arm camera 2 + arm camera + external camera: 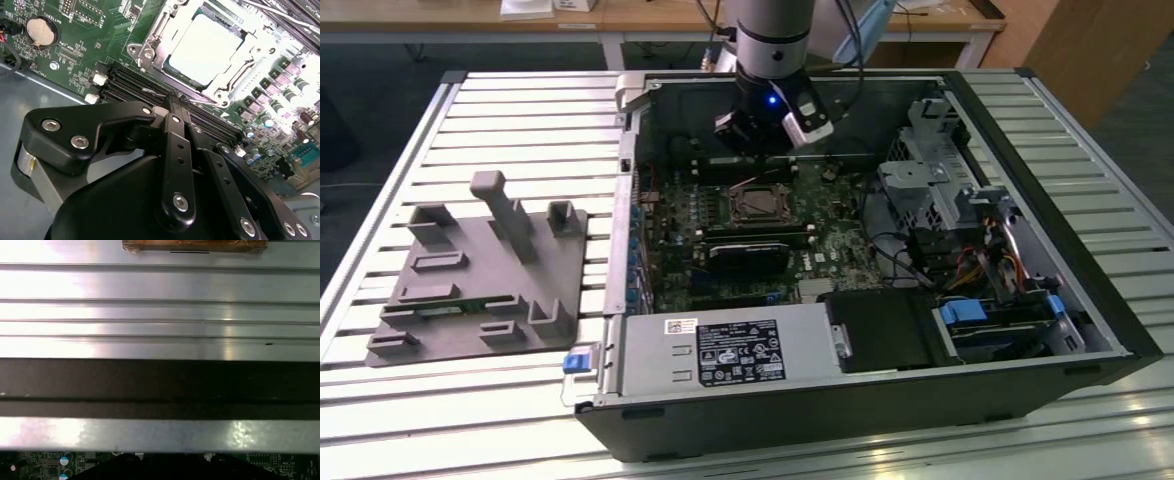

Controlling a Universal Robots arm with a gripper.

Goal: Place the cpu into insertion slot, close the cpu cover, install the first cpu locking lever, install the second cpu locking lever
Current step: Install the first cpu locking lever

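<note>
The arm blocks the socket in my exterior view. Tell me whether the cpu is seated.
Observer: Yes. In the second wrist view, the cpu lies seated, silver top up.
Operator: Report the cpu cover.
Observer: The cpu cover appears to lie flat, framing the chip through its square opening.
Operator: Give me the gripper's place.
Observer: The gripper is over the long black memory slots, right beside the cover's edge.

It looked like a robotics lab or workshop: an opened computer case point(881, 330) lay on a slatted aluminium bench point(520, 110), grey fixture block point(480, 270) alongside, wooden desks point(640, 18) behind.
</note>
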